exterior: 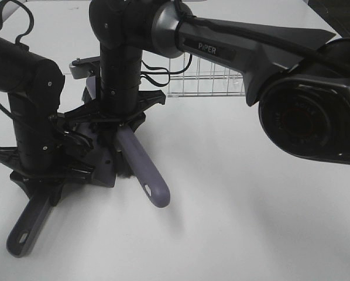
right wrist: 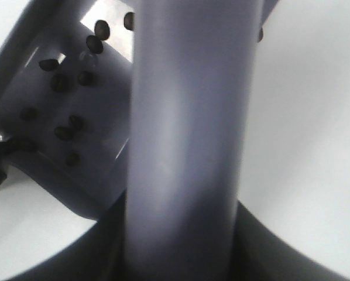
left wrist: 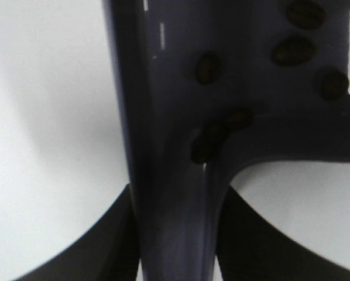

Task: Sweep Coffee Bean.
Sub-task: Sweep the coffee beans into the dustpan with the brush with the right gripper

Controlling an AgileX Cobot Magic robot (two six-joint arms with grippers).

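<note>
Item: coffee beans [right wrist: 75, 123], gathered in dustpan [right wrist: 99, 181], left of centre. Clamped tight: left gripper [left wrist: 176, 246] on its handle, right gripper [right wrist: 181, 252] on brush handle [right wrist: 186, 146]. Step judged: sweep near its end (stragglers at lip unclear). Next: short inward stroke, pan kept level.

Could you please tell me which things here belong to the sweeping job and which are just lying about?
Part of the job:
dustpan, held by the left gripper
brush, held by the right gripper
coffee beans, seen in the dustpan

Just lying about:
gridded rack, behind the arms
</note>
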